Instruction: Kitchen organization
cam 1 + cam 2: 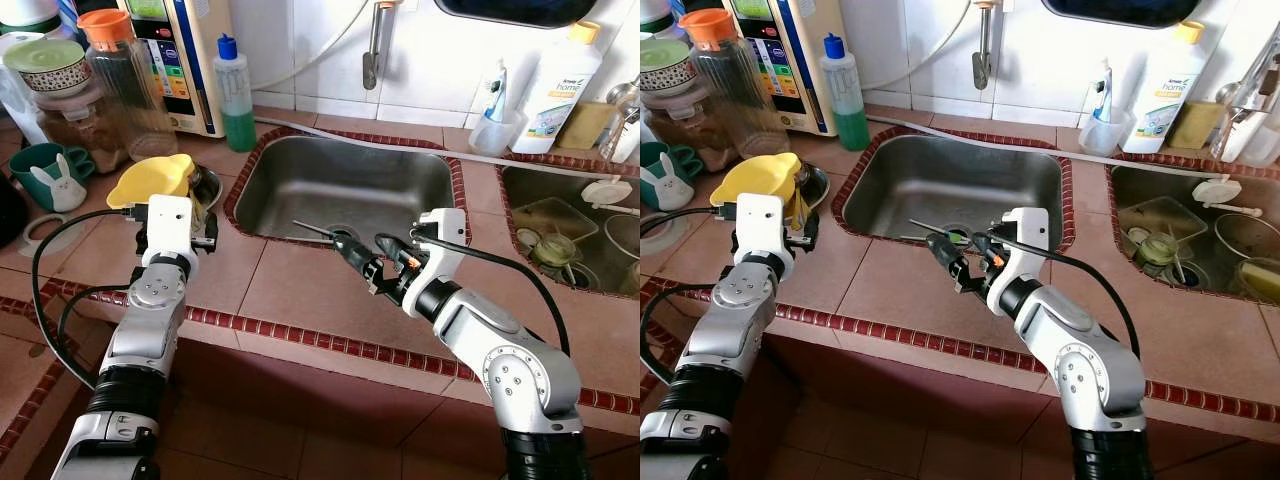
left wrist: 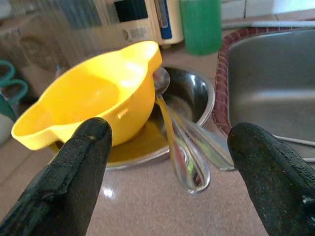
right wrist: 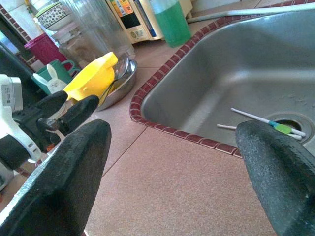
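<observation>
Spoons [image 1: 205, 192] lay in a shallow steel bowl [image 1: 210, 180] at the left middle of the left eye view, half under a yellow bowl [image 1: 150, 180] tipped on the same dish, all on the tiled counter [image 1: 290, 290] left of the sink [image 1: 350, 180]. In that view the left gripper [image 1: 205, 235] sat just below the steel bowl, pointing up the frame at it, while the right gripper [image 1: 360, 262] hung over the counter at the sink's near rim, well apart from the dishes. The right eye view showed the same layout, with a green soap bottle [image 1: 845, 95] at upper left and a thin white stick with a green tip [image 1: 940, 232] on the sink floor near the drain. In the left wrist view the two black fingers [image 2: 74, 172] stood wide apart with nothing between them; the spoons [image 2: 184, 147] lay straight ahead in the gap, handles running from the bowl's rim toward the camera, the yellow bowl [image 2: 93, 98] off to upper left. In the right wrist view the fingers [image 3: 64, 182] were likewise spread and empty, the yellow bowl [image 3: 93, 76] far off at left. My judgement: the left arm was much the nearer, and the spoon handles lay roughly along its line of approach, so the wrist would likely not need to turn to pinch one.
</observation>
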You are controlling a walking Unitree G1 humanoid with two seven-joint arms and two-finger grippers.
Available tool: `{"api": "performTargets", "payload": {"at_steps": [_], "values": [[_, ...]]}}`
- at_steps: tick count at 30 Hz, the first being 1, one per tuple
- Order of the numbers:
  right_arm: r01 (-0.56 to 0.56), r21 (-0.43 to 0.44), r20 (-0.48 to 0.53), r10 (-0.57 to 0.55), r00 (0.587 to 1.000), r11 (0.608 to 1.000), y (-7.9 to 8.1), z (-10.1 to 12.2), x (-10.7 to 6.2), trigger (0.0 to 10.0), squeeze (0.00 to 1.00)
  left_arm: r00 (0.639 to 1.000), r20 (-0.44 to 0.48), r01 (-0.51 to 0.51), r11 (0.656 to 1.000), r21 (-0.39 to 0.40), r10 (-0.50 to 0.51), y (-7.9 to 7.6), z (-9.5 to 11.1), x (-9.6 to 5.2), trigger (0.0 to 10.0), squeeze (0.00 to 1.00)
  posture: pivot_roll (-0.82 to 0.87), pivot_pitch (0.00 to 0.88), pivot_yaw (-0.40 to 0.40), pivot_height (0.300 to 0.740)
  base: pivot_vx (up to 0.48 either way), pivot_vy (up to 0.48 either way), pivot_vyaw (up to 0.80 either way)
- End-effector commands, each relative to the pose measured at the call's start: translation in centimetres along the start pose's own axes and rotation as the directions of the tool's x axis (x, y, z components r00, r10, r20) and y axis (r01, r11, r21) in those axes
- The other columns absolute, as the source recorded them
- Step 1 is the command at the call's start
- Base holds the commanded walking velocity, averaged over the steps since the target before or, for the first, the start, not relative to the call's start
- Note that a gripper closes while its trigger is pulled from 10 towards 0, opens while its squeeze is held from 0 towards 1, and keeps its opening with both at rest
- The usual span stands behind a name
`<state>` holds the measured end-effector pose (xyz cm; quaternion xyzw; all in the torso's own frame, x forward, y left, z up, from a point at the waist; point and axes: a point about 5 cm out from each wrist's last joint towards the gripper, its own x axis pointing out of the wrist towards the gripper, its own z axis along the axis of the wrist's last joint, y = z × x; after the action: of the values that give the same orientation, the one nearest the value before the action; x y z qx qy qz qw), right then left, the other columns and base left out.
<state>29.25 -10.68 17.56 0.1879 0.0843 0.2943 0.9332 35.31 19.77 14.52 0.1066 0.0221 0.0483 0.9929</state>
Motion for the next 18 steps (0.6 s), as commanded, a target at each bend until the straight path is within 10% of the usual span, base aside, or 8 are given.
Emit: {"api": "performTargets", "payload": {"at_steps": [1, 8, 18], "values": [[-0.027, -0.016, 0.026, 0.027, 0.999, 1.000, 0.5, 0.8, 0.0, 10.0, 0.00, 0.999, 0.039, -0.008, 1.000, 0.030, 0.007, 0.3, 0.9, -0.1, 10.0, 0.00, 0.00, 0.078, 0.041, 0.740, 0.000, 0.000, 0.00], [-0.028, 0.002, 0.050, 0.028, 0.998, 1.000, 0.4, 1.4, 0.1, 10.0, 0.00, 0.996, 0.081, 0.026, 0.995, 0.095, -0.034, -0.5, 1.2, -0.9, 10.0, 0.00, 0.01, 0.078, 0.037, 0.740, 0.000, 0.000, 0.00], [-0.070, 0.024, 0.028, 0.069, 0.997, 0.997, 0.7, 1.3, 0.1, 10.0, 0.00, 0.999, 0.041, 0.016, 1.000, -0.014, -0.016, -2.9, 0.7, -3.0, 10.0, 0.00, 0.01, 0.078, 0.029, 0.740, 0.000, 0.000, 0.00]]}}
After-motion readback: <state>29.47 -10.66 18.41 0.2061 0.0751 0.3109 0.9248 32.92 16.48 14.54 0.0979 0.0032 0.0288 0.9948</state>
